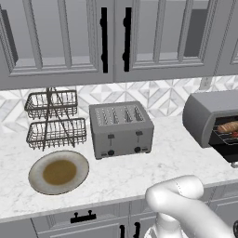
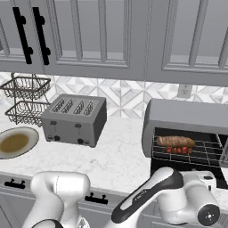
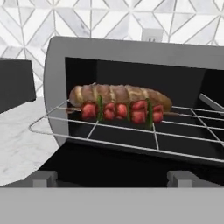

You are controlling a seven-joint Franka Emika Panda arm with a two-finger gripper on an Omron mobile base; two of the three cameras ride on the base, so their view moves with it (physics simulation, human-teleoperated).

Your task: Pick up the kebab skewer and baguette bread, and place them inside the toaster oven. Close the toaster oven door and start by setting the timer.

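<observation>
The grey toaster oven (image 1: 200,116) (image 2: 187,113) (image 3: 131,48) stands at the counter's right end. Its toaster oven door (image 3: 109,166) (image 2: 178,167) hangs down open. On the wire rack (image 3: 131,131) inside lies the golden-brown baguette bread (image 3: 118,92) (image 2: 176,141) (image 1: 228,126). The kebab skewer (image 3: 118,110) (image 2: 178,150), with its red chunks, rests just in front of the loaf and against it. My gripper (image 3: 112,179) is open in front of the oven mouth, a little short of the lowered door. Its fingertips (image 3: 43,178) stand wide apart with nothing between them.
A grey four-slot toaster (image 1: 121,130) (image 2: 75,120) stands left of the oven. Further left are a bare round plate (image 1: 81,162) (image 2: 31,136) and a two-tier wire basket (image 1: 53,121) (image 2: 26,100). Wall cabinets hang close above the counter. My arm crosses the counter's front edge.
</observation>
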